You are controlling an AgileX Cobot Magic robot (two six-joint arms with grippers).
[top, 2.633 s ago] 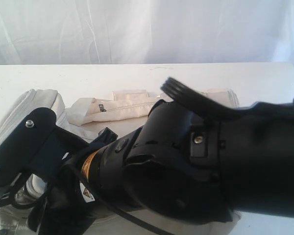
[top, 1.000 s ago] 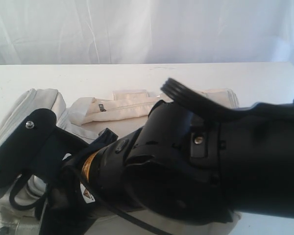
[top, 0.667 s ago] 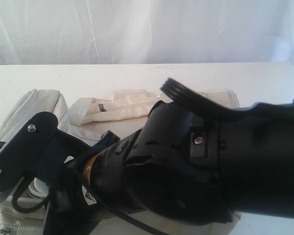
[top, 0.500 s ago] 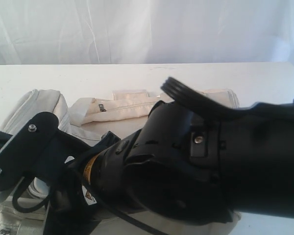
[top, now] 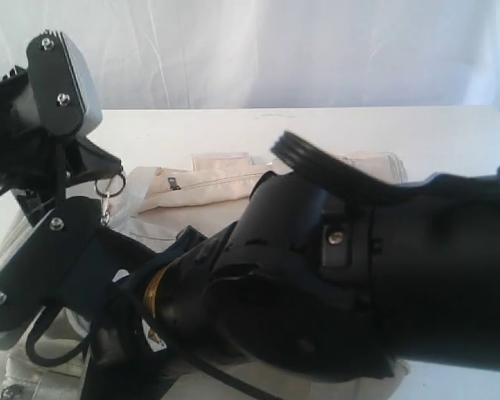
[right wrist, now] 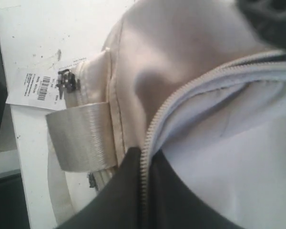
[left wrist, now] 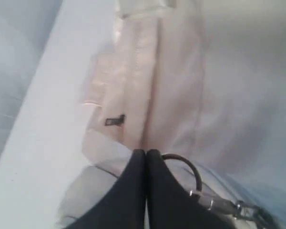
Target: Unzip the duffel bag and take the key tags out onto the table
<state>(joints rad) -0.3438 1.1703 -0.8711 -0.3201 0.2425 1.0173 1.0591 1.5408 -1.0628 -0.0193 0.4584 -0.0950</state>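
Note:
The beige duffel bag [top: 208,187] lies on the white table [top: 233,129]. My left gripper [top: 108,171] is raised at the upper left above the bag's end. It is shut [left wrist: 146,151], and a metal ring [left wrist: 183,164] with a swivel clasp [left wrist: 221,205] hangs from its fingers. No coloured key tags show in any view. My right gripper [right wrist: 144,153] is shut on the bag's zipper edge [right wrist: 181,100], with grey lining [right wrist: 229,143] beside it. In the exterior view the bulky right arm [top: 333,275] hides that gripper and most of the bag.
A webbing handle [right wrist: 81,138] and a paper barcode label [right wrist: 35,86] lie at the bag's end on the table [right wrist: 28,43]. A folded side pocket with a small black label [left wrist: 115,120] shows below the left gripper. A white curtain hangs behind.
The left arm has risen from low beside the bag to the upper left, bringing up the metal ring and clasp. The right arm has stayed put.

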